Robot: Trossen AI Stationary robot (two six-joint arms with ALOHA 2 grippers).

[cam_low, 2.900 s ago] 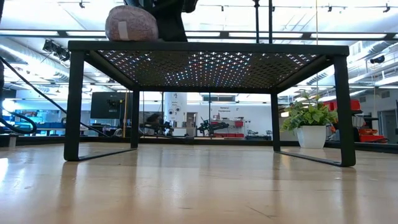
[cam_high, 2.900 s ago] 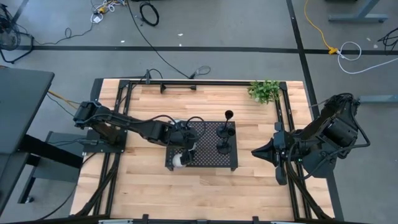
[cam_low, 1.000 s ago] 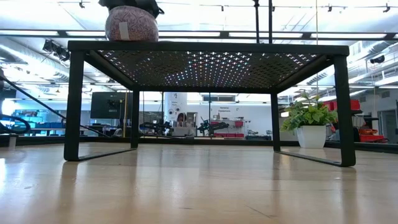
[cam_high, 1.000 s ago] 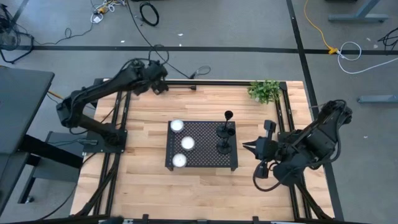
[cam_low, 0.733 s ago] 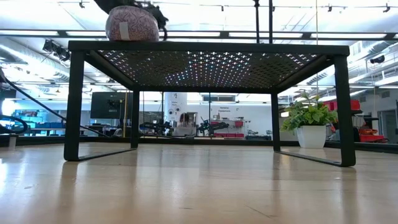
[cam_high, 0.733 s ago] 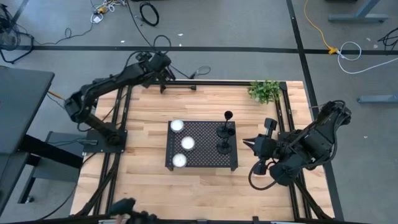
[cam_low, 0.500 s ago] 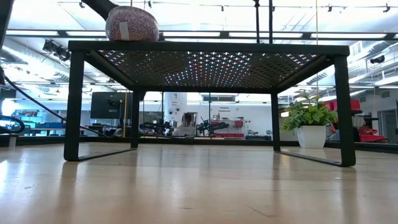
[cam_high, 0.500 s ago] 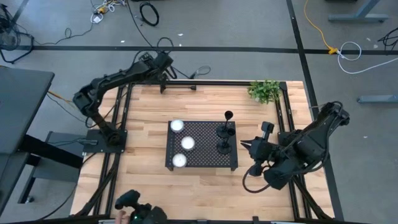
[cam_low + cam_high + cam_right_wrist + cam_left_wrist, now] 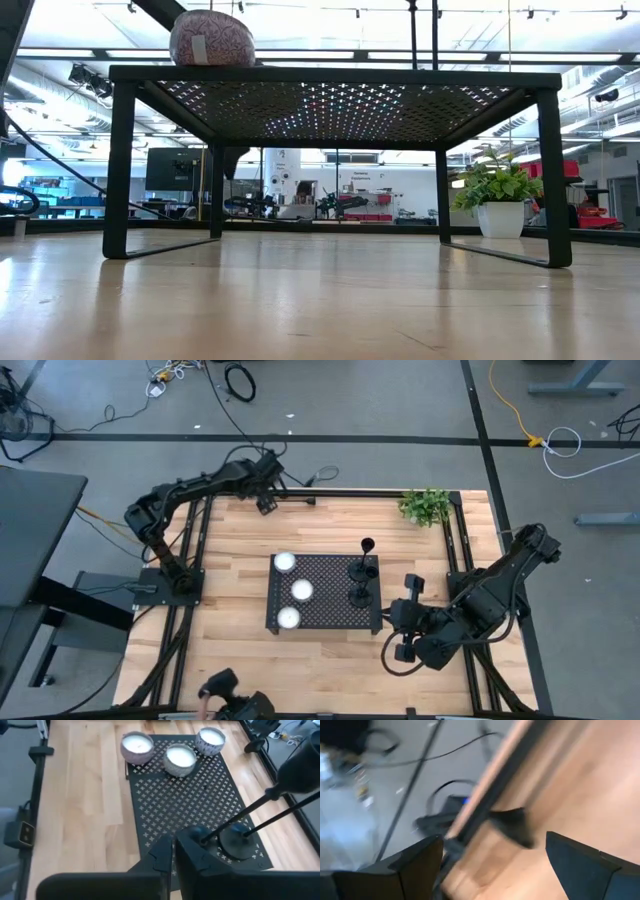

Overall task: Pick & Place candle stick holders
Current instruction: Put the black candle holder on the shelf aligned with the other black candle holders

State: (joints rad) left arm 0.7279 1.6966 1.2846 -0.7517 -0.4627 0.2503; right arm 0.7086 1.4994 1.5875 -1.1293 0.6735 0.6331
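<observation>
Standing: slim black holders (image 9: 362,572), perforated tray (image 9: 325,615) | left claw (image 9: 268,500) agape | right claw (image 9: 397,632) closed, empty

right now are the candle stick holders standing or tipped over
Standing. The candle stick holders sit upright on the black perforated tray; their thin stems rise from round bases in the right wrist view.
</observation>
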